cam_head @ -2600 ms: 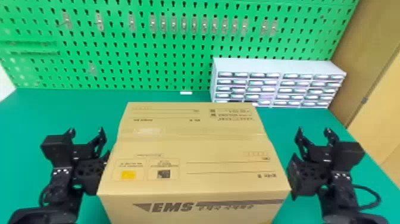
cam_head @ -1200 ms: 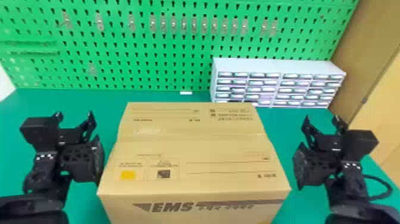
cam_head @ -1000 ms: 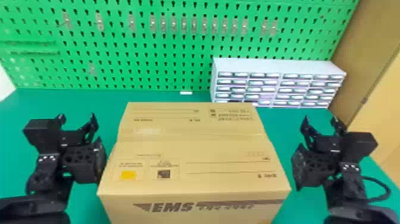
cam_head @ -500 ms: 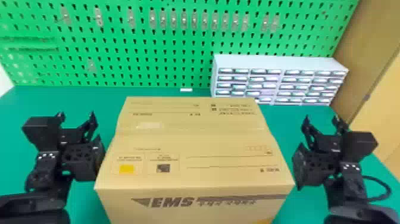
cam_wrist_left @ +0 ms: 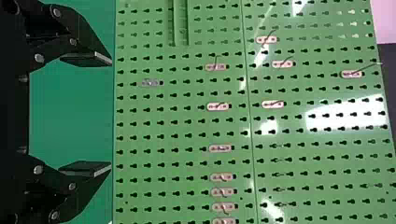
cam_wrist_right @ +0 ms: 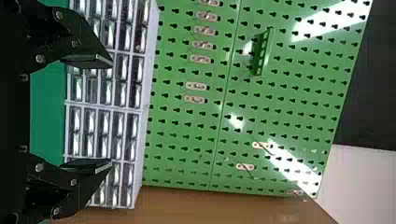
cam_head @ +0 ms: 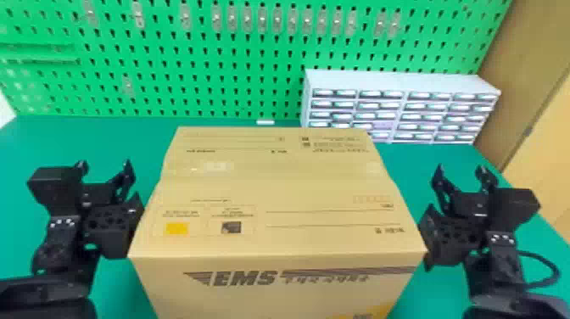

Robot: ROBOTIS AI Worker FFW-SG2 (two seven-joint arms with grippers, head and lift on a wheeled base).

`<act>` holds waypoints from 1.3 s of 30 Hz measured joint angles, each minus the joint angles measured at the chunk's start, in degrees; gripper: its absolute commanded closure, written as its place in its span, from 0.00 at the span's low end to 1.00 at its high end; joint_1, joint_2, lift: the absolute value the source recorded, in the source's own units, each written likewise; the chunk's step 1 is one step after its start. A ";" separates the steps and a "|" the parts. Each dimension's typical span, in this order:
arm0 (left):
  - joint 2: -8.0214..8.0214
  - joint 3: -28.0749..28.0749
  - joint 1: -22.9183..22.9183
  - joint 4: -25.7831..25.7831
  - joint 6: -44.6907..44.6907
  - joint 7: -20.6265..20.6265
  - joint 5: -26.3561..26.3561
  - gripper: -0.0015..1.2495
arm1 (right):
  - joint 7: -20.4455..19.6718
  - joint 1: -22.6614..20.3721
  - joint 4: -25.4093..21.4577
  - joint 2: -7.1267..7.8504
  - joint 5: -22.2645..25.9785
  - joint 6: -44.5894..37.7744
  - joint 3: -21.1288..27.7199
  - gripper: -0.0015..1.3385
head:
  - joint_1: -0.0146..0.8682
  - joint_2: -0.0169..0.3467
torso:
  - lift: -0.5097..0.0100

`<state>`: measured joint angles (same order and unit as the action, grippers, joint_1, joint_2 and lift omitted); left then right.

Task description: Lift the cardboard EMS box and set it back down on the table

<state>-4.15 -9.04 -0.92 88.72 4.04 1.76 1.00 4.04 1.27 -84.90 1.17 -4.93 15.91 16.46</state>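
Observation:
The cardboard EMS box (cam_head: 275,186) sits at the middle front in the head view, its printed top upward and its EMS face toward me. Left of it stands my left gripper (cam_head: 104,163), fingers apart and pointing away from me. My right gripper (cam_head: 460,169) mirrors it on the right side. A black perforated block below each gripper is close by the box's side; contact cannot be told. Nothing lies between the fingers of the left gripper (cam_wrist_left: 111,113) or the right gripper (cam_wrist_right: 112,113). The box's underside is hidden.
The green table (cam_head: 140,140) runs around the box. Behind it stands a white drawer cabinet (cam_head: 398,80) at the back right, before a green pegboard (cam_head: 237,59) with clips. A small white piece (cam_head: 265,122) lies near the back edge. A wooden panel (cam_head: 517,76) borders the right.
Both arms have shifted outward from the box and up in the head view since the earliest frame. Lately box, cabinet and pegboard have risen in the head view, the box looking larger, while both arms keep nearly the same place there.

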 measured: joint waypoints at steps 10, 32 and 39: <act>-0.03 -3.18 -0.10 0.02 0.00 0.11 0.88 0.37 | 0.00 -0.37 0.00 -0.19 -0.07 0.35 1.85 0.38 | 0.78 0.01 | 0.82; -0.06 -4.09 0.13 0.05 0.00 0.44 1.02 0.37 | 0.00 -0.75 -0.13 -0.20 -0.12 0.68 2.68 0.38 | 0.78 0.01 | 0.76; -0.06 -3.98 0.15 0.05 0.00 0.44 1.02 0.37 | 0.00 -0.82 -0.13 -0.21 0.40 1.48 2.53 0.38 | 0.78 0.01 | 0.76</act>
<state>-4.22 -13.01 -0.77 88.77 4.04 2.20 2.02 4.04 0.46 -85.03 0.96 -4.53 17.39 18.99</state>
